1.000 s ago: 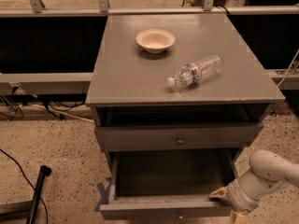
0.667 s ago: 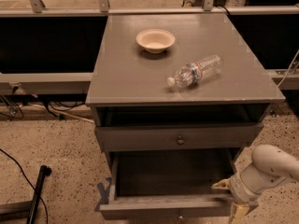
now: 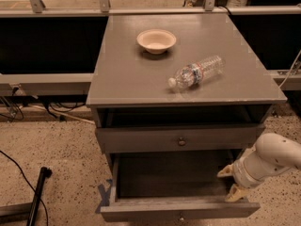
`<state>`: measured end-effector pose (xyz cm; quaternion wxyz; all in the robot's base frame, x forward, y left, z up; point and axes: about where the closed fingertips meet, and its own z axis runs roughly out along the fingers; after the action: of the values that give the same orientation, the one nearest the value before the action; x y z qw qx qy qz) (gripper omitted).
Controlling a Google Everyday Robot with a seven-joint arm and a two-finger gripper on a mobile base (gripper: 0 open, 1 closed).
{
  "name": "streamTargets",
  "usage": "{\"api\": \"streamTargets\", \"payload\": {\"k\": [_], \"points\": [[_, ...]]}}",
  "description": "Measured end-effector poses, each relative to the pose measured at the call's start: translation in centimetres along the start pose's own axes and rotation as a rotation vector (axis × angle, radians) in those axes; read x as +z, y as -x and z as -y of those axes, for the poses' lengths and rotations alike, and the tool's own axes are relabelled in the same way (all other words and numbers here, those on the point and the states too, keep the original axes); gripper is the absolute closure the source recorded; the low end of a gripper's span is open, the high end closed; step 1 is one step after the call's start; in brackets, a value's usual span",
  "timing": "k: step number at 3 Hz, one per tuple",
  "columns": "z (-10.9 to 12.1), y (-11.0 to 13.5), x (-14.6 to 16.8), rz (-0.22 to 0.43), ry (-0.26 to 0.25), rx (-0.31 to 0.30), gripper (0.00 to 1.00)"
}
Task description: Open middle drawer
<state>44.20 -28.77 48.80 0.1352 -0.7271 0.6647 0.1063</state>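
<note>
The middle drawer [image 3: 178,209] of the grey cabinet stands pulled far out, its dark inside empty and a small round knob [image 3: 181,217] at the centre of its front. My gripper [image 3: 231,182], on a white arm coming in from the right, hangs at the drawer's right side, just above its front right corner. Its two yellowish fingertips [image 3: 225,171] are spread apart with nothing between them, so it is open and not touching the knob.
Above the open drawer is a partly open drawer [image 3: 141,140] with its own knob. The cabinet top [image 3: 131,74] carries a cream bowl [image 3: 156,40] and a plastic water bottle [image 3: 196,71] lying on its side. A black pole [image 3: 37,194] lies on the speckled floor at left.
My gripper has lifted and drawn back a little from the drawer's front right corner. The drawer stays pulled out as before.
</note>
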Motion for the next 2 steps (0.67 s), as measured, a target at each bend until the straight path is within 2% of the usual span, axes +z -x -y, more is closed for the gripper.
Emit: {"api": "streamTargets", "payload": {"k": [1,2], "points": [[1.9,0.5,0.1,0.006,-0.043,0.02,0.62],[4.0,1.8,3.4,0.047,-0.059,0.045,0.85]]}}
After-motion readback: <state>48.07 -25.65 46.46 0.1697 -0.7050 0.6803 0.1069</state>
